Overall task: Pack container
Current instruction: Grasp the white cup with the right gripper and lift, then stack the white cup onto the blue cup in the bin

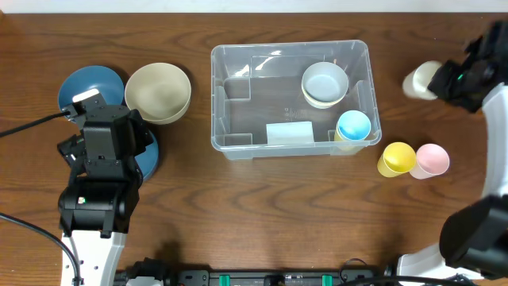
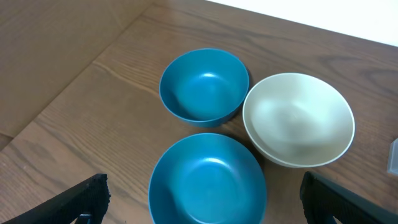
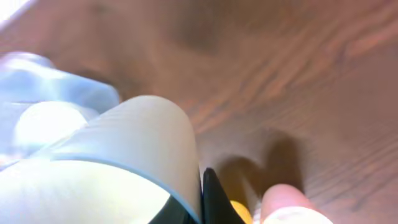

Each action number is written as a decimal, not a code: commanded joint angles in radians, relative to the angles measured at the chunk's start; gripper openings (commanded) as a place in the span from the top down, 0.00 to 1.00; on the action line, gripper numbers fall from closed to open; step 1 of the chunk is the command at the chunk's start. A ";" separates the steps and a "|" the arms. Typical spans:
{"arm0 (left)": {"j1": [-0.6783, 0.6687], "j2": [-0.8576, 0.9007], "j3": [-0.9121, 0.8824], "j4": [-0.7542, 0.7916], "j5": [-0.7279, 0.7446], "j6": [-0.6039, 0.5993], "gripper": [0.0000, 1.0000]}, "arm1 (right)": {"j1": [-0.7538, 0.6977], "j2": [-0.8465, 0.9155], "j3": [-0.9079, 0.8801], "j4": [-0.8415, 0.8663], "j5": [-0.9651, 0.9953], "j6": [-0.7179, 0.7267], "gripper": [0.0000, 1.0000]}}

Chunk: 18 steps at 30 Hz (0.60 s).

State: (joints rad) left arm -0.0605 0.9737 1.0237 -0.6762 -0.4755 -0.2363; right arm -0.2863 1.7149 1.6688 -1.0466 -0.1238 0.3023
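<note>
So the container (image 1: 238, 56) sits in the middle of the table (image 1: 262, 206), clear bin with its pale label (image 1: 290, 133) on the near wall. Inside it there's a pale bowl (image 1: 325, 83) toward the far right and a blue cup (image 1: 353, 127) tucked in the near right corner. Just outside that corner, a yellow cup (image 1: 397, 159) and a pink cup (image 1: 431, 160) stand touching each other.

The right gripper (image 1: 441, 79) is off to the right of the bin, jaws pinched tight on the wall of a cream cup (image 1: 421, 79), which is tipped over sideways. The cup is up off the table.

The left gripper (image 2: 202, 186) is spread as wide as it goes, holding nothing, hanging over the near blue bowl (image 2: 208, 180). The far blue bowl (image 2: 205, 84) and a cream bowl (image 2: 298, 118) sit just past it, all left of the bin.
</note>
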 commanded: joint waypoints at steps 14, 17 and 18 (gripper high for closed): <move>0.005 0.001 0.022 0.000 -0.015 -0.009 0.02 | 0.311 -0.140 0.105 -0.321 0.041 -0.064 0.99; 0.005 0.001 0.022 0.000 -0.015 -0.009 0.02 | 0.326 -0.140 0.063 -0.330 0.053 -0.045 0.99; 0.005 0.001 0.022 0.000 -0.015 -0.009 0.02 | 0.326 -0.140 0.045 -0.328 0.053 -0.045 0.99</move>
State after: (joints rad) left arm -0.0605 0.9737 1.0237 -0.6762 -0.4755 -0.2363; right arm 0.0319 1.5665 1.7542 -1.3731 -0.1055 0.2451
